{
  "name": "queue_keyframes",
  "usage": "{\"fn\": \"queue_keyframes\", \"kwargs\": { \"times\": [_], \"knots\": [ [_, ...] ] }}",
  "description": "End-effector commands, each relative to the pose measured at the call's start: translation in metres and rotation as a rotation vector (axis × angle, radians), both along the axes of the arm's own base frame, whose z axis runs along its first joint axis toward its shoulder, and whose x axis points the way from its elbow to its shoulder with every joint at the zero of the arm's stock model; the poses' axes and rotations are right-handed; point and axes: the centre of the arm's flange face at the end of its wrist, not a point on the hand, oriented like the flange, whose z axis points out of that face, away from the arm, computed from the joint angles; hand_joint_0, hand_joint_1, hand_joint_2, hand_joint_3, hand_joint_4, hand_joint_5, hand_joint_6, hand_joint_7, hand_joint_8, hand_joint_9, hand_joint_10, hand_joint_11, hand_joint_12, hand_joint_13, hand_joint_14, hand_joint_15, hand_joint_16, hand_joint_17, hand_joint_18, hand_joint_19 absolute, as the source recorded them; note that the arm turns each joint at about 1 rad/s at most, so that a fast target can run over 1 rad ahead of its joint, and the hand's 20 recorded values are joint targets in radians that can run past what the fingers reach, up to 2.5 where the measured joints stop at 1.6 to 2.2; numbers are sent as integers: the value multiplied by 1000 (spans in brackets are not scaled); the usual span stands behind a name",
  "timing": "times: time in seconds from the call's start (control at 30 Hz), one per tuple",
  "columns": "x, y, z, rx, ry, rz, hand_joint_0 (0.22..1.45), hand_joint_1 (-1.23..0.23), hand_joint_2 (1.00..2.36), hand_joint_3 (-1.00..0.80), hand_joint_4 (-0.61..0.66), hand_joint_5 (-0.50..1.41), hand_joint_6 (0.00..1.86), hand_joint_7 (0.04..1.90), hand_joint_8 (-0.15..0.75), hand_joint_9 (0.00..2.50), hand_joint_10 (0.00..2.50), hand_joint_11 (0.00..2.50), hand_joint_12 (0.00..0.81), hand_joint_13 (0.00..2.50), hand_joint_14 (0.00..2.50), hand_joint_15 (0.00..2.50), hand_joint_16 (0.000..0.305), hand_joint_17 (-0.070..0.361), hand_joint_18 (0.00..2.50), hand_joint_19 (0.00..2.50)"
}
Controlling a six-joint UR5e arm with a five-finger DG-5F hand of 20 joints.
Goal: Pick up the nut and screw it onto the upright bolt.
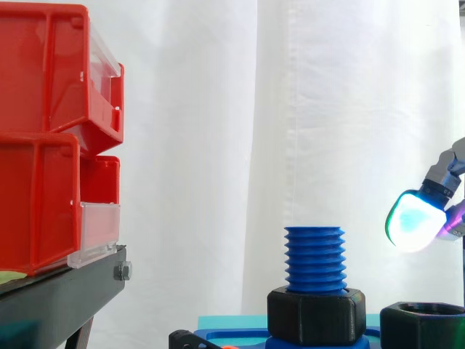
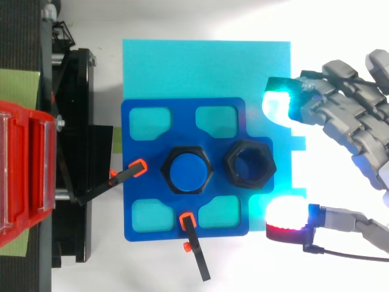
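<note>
Red bins [image 1: 43,138] stacked at left. Blue bolt [image 2: 187,171] upright at centre of blue plate [image 2: 184,121], black hex collar [image 1: 316,316] round its base. Loose nut [image 1: 425,331] just beside it, near plate's right edge. Robot hand [image 2: 358,115] right of plate, fingers spread, holding nothing.

The blue threaded bolt [image 1: 314,258] stood upright with a black hex nut [image 1: 315,316] seated round its base. A second black nut [image 1: 421,331] lay flat just beside it.

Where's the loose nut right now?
Top view: the loose nut sits on the blue plate, just right of the upright bolt, between it and the open hand.
</note>
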Motion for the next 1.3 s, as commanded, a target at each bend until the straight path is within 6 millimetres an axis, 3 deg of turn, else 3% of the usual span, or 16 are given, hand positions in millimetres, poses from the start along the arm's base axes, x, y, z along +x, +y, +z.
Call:
{"fn": "queue_keyframes", "kwargs": {
  "times": [0.0, 0.17, 0.33, 1.27],
  "knots": [
    [0, 2, -2, 10, -13, -15, 353, -684, 1000, -500, 231, -241, 502, 767, 267, 296, 0, 0, 379, 335, 0, 0, 52, 117, 101, 0],
    [1, 2, -1, 5, -10, -15, 362, -679, 1000, -500, 235, -237, 502, 768, 269, 313, 0, 0, 372, 350, 0, 0, 51, 114, 111, 0],
    [5, 6, -24, -11, 15, -11, 371, -664, 1000, -500, 231, -235, 502, 770, 268, 321, 0, 0, 367, 357, 0, 0, 49, 110, 118, 0],
    [11, 8, -31, -25, 15, 5, 368, -651, 1000, -500, 233, -232, 502, 770, 274, 335, 0, 0, 368, 383, 0, 0, 50, 112, 151, 0]
  ]
}}
